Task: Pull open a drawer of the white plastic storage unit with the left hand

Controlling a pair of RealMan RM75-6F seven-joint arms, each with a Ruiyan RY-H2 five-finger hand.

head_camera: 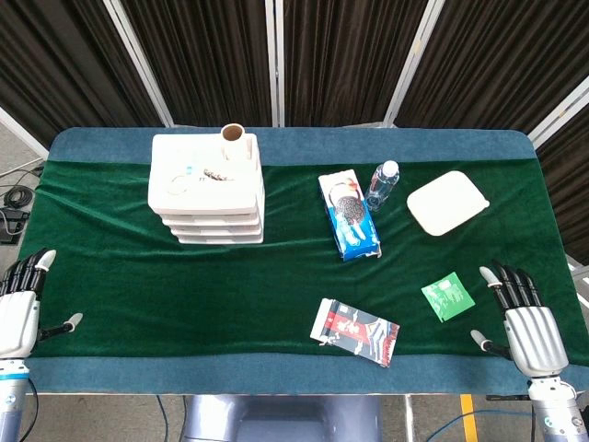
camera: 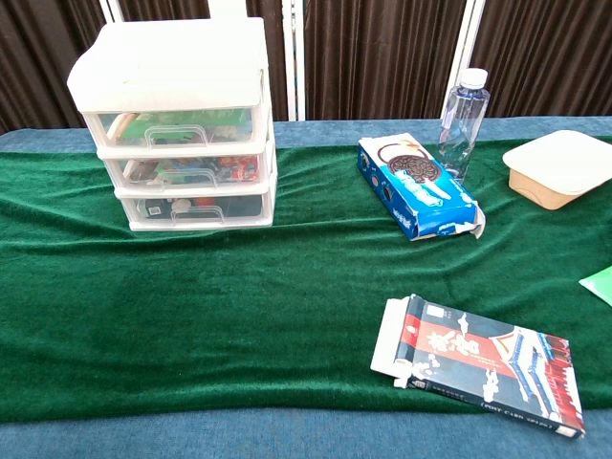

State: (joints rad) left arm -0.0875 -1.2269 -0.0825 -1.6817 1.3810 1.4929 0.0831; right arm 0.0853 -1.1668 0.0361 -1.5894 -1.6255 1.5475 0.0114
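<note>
The white plastic storage unit (head_camera: 208,187) (camera: 178,124) stands at the back left of the green cloth. Its three stacked drawers, each with a clear front handle (camera: 174,136), are all pushed in. A cardboard tube (head_camera: 233,138) and small bits lie on its top. My left hand (head_camera: 20,299) hovers over the table's near left corner, fingers spread, holding nothing and far from the unit. My right hand (head_camera: 523,318) hovers over the near right corner, open too. The chest view shows neither hand.
A blue cookie box (head_camera: 349,215) (camera: 417,186) and a water bottle (head_camera: 383,184) (camera: 461,111) sit mid-table. A white lidded container (head_camera: 446,202) (camera: 561,167) is at the right. A green packet (head_camera: 446,296) and a dark flat box (head_camera: 355,331) (camera: 483,361) lie near the front.
</note>
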